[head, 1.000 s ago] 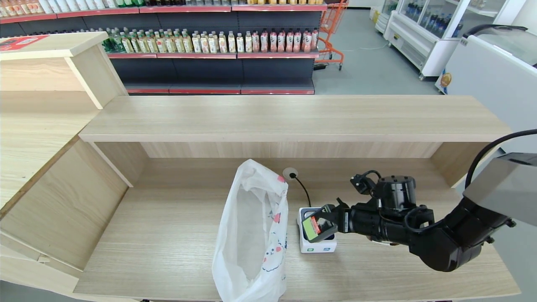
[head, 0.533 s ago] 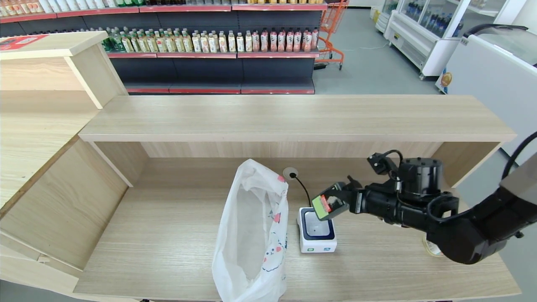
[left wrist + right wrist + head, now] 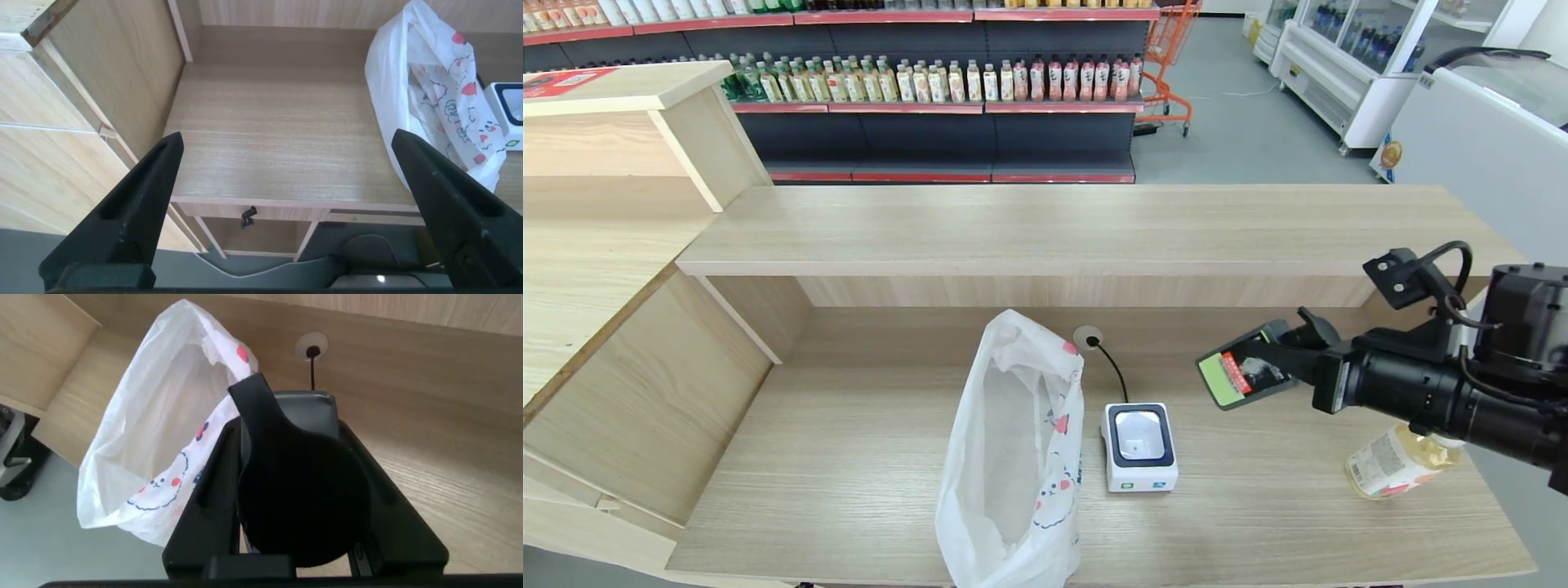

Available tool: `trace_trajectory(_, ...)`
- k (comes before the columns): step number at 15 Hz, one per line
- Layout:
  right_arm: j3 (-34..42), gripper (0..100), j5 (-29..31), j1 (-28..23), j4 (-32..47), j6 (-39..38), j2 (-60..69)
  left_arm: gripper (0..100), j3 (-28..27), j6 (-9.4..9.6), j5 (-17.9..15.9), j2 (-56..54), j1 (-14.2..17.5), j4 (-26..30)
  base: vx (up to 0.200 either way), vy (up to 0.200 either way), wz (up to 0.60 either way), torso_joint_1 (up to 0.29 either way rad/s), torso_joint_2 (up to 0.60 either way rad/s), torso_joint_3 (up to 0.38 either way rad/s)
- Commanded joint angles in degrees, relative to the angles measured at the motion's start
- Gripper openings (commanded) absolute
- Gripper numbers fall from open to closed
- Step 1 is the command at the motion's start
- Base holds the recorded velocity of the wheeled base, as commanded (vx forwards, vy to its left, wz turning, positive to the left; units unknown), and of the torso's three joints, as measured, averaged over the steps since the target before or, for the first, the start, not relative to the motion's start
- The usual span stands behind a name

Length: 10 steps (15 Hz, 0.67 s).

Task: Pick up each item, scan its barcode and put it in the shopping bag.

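Green item [image 3: 1215, 382] clamped in right tool [image 3: 1245, 371], arm level, aloft right of scanner [image 3: 1140, 445], left tool [image 3: 286, 139] wide

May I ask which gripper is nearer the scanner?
Right. The right gripper, holding a green pack, hangs right of the scanner; the left gripper hangs left of the shopping bag.

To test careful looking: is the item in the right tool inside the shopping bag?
No, the right tool holds the item in the air, right of the scanner.
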<state>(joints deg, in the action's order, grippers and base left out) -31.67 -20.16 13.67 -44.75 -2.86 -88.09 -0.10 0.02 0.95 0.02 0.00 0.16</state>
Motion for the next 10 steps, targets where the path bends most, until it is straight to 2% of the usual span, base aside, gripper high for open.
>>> trace_trajectory(1,1.3,0,-0.2,0.0,0.3,-0.3,4.0,100,0.0,0.06,0.0,0.0,0.0,0.0,0.000,0.200,0.00,0.007,0.00,0.002)
trace_trajectory(3,0.3,0,-0.4,1.1,1.2,-2.0,3.4,100,0.0,-0.29,0.0,0.0,0.0,0.0,0.000,0.200,0.00,-0.012,0.00,0.007)
trace_trajectory(5,-3.3,0,-0.3,4.7,4.1,-3.2,1.0,100,0.0,-0.02,0.0,0.0,0.0,0.0,0.000,0.200,0.00,0.017,0.01,0.002)
trace_trajectory(10,-8.8,0,0.6,10.9,4.6,-3.1,-8.8,100,0.0,-0.02,0.0,0.0,0.0,0.0,0.000,0.000,0.00,0.000,0.00,0.000)
